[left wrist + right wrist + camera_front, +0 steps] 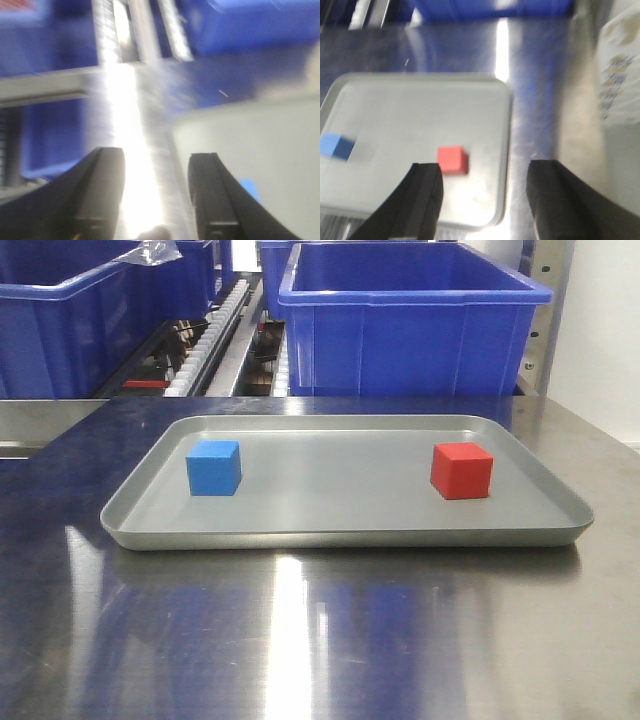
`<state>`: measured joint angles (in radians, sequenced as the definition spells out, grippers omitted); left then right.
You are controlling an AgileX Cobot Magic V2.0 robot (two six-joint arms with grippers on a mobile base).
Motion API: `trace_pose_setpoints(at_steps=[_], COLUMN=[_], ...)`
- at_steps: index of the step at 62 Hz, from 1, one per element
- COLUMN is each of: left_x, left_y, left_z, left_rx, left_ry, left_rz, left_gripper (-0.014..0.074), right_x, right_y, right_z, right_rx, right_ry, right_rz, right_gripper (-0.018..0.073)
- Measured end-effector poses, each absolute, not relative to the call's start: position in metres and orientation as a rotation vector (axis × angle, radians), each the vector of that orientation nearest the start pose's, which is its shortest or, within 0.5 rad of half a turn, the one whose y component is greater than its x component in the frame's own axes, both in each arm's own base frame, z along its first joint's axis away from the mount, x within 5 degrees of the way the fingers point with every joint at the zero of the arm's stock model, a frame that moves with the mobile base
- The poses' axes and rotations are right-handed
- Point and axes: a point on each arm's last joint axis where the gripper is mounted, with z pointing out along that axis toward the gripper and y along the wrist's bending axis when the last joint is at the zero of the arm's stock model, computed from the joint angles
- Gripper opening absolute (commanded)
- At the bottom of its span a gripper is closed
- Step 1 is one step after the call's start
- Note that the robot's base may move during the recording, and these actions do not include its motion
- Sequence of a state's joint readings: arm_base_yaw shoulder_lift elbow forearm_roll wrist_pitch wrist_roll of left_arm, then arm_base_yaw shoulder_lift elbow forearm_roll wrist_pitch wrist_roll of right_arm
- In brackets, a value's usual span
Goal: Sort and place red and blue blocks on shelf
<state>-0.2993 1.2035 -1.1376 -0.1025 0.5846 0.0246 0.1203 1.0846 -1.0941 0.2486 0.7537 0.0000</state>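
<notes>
Short of the tray [420,115], my right pincer [485,174] gapes empty, red block [452,160] off-centre toward one finger; left pincer [156,159] open too; descending could knock it skidding

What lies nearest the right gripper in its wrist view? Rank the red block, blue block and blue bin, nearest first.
Measured from the right gripper:
1. the red block, just ahead, on the right part of the tray.
2. the blue block, at the tray's far left.
3. the blue bin, beyond the tray, at the view's top edge.
</notes>
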Motion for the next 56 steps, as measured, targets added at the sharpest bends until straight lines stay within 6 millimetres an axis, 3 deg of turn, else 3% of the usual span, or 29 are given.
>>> trace_pose_setpoints(at_steps=[20,33,56], left_x=[0.274,0.287,0.297], left_y=[-0.132,-0.140,-0.147], left_z=[0.331,0.308,0.290], left_rx=[0.420,0.413,0.381], left_ry=[2.271,2.343,2.395], left_rz=[-0.357,-0.368,-0.399], left_gripper=[0.0454,0.0454,0.0454], right_x=[0.253,0.275,0.295], right_y=[0.073,0.080,0.096], right_z=[0.342,0.313,0.287], right_rx=[-0.148,-0.150,-0.147], right_ry=[2.399,2.487,2.522], right_rz=[0.399,0.387,0.419], right_gripper=[0.0489,0.0491,0.0491])
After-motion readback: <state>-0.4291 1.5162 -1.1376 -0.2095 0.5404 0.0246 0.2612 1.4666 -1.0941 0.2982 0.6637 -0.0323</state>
